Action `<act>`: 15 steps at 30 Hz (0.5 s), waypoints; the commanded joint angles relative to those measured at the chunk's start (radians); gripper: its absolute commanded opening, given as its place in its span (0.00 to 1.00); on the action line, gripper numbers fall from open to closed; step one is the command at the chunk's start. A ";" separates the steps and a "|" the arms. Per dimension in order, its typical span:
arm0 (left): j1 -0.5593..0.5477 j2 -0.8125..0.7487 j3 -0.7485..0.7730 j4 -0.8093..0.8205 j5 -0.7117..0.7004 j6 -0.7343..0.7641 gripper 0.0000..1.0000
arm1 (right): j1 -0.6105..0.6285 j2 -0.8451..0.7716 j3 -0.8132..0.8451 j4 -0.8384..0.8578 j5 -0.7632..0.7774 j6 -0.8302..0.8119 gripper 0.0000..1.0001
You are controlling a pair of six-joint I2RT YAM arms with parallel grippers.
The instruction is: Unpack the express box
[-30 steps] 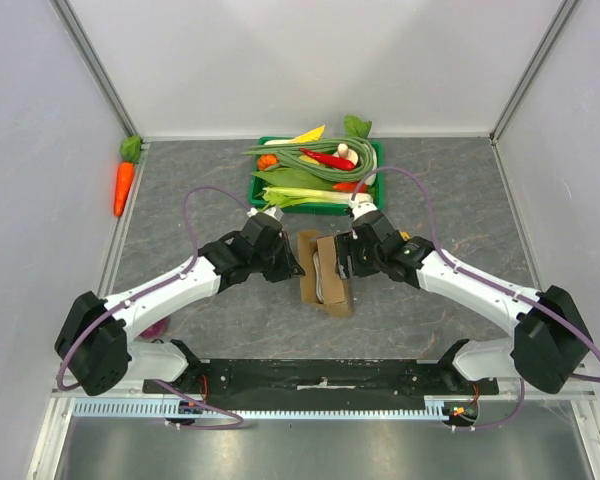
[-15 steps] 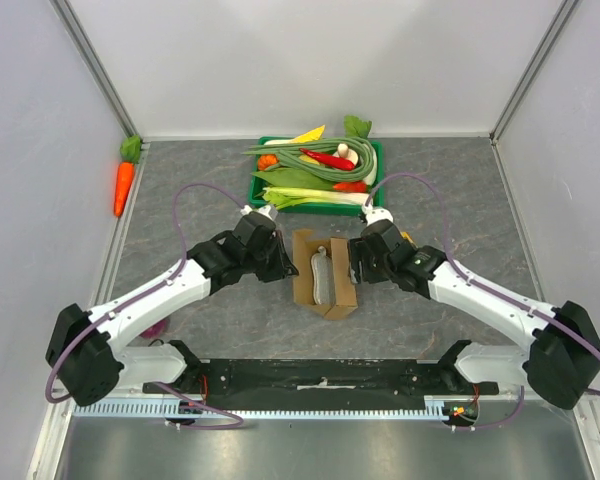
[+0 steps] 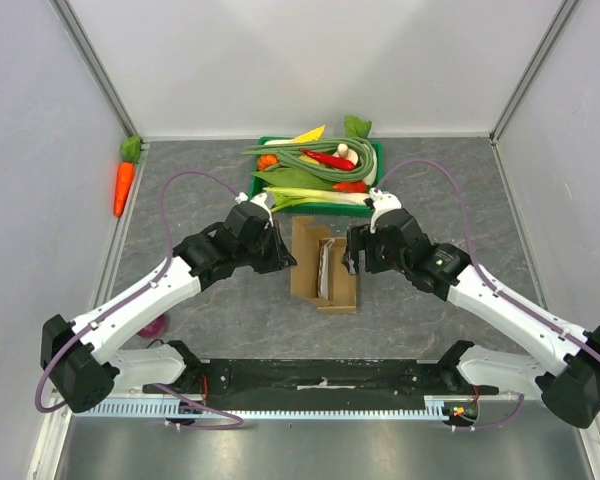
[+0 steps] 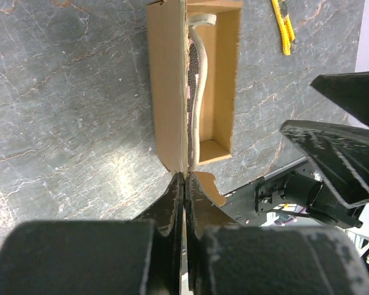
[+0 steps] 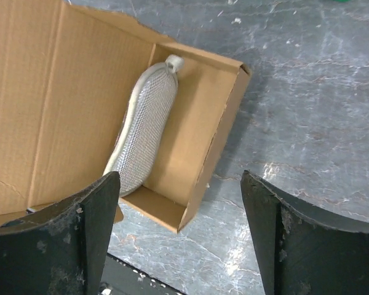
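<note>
The express box [image 3: 306, 262] is a small brown carton lying open in the middle of the table between both arms. In the left wrist view my left gripper [image 4: 184, 177] is shut, pinching the near end of the carton's [image 4: 167, 92] long wall. Inside the box [image 5: 190, 117] lies a flat white-grey mesh pouch [image 5: 144, 132] with a pink pattern along its edge [image 4: 192, 74]. My right gripper [image 5: 178, 178] stands wide open above the far half of the box's right side, holding nothing. Seen from the top, the left gripper [image 3: 283, 262] is at the box's left side and the right gripper [image 3: 350, 258] at its right.
A green tray [image 3: 376, 152] piled with vegetables stands right behind the box. A toy carrot [image 3: 124, 182] lies against the left wall. A yellow cutter [image 4: 283, 26] rests on the table to the right of the box. A small purple object [image 3: 156, 328] sits by the left arm's base.
The box has turned straighter and shifted a little away from the arms, still pinched by the left gripper. The right gripper has drawn back off the box and opened wider.
</note>
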 commanded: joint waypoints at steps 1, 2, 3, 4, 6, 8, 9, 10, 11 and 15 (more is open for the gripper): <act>0.001 -0.012 0.069 -0.050 -0.040 0.048 0.02 | 0.004 0.052 0.002 0.049 -0.076 -0.015 0.85; 0.003 -0.010 0.074 -0.056 -0.046 0.049 0.02 | 0.002 0.071 -0.017 0.072 -0.076 -0.018 0.82; 0.003 -0.009 0.079 -0.062 -0.046 0.049 0.02 | 0.004 0.081 -0.030 0.084 -0.077 -0.019 0.81; 0.001 -0.012 0.080 -0.067 -0.044 0.049 0.02 | 0.004 0.091 -0.041 0.095 -0.065 -0.018 0.79; 0.001 -0.012 0.083 -0.065 -0.043 0.051 0.02 | 0.002 0.118 -0.076 0.122 -0.054 -0.012 0.72; 0.001 -0.015 0.082 -0.071 -0.038 0.049 0.02 | 0.004 0.146 -0.100 0.127 -0.030 -0.003 0.63; 0.003 -0.018 0.083 -0.076 -0.044 0.049 0.02 | 0.005 0.154 -0.107 0.127 -0.024 0.006 0.61; 0.001 -0.023 0.083 -0.082 -0.044 0.048 0.02 | 0.004 0.161 -0.114 0.129 -0.018 0.013 0.59; 0.003 -0.024 0.083 -0.085 -0.046 0.046 0.02 | 0.004 0.166 -0.129 0.129 0.002 0.019 0.57; 0.003 -0.035 0.065 -0.097 -0.072 0.040 0.02 | 0.004 0.166 -0.153 0.127 0.022 0.042 0.53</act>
